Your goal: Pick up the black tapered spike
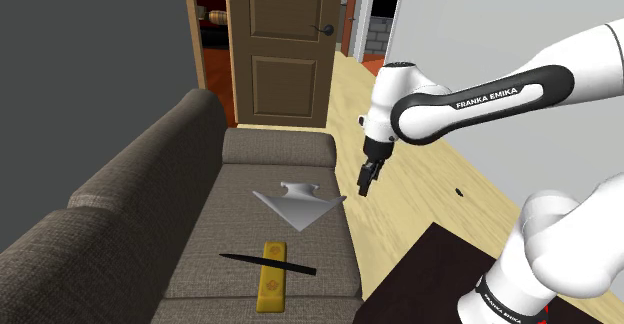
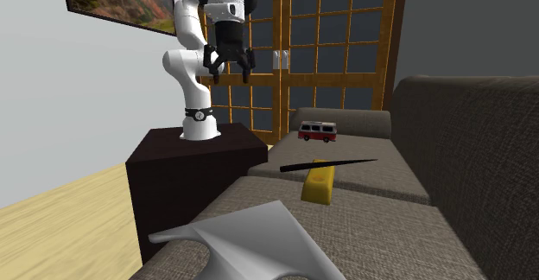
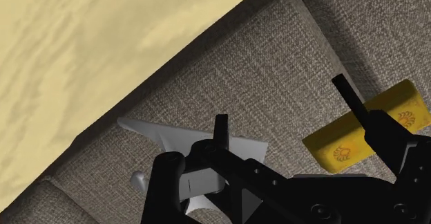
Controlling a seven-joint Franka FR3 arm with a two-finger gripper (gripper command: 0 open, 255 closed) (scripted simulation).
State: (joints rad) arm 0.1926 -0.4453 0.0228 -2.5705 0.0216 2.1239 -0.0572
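Observation:
The black tapered spike (image 1: 268,262) is a thin rod lying across a yellow block (image 1: 271,275) on the brown sofa's seat (image 1: 240,227). In the second exterior view the spike (image 2: 328,163) rests on top of the yellow block (image 2: 318,186), its tip sticking out sideways. My gripper (image 1: 364,188) hangs in the air above the sofa's outer edge, well above and apart from the spike. Its fingers stand apart with nothing between them, as the second exterior view of the gripper (image 2: 229,76) shows. In the wrist view the yellow block (image 3: 345,145) lies beyond the gripper (image 3: 283,112).
A grey funnel-shaped object (image 1: 297,204) lies on the seat beyond the spike. A red toy bus (image 2: 318,131) sits on the sofa's seat near the dark stand (image 2: 194,162). Wooden floor (image 1: 430,182) runs beside the sofa, and a brown door (image 1: 280,47) stands behind it.

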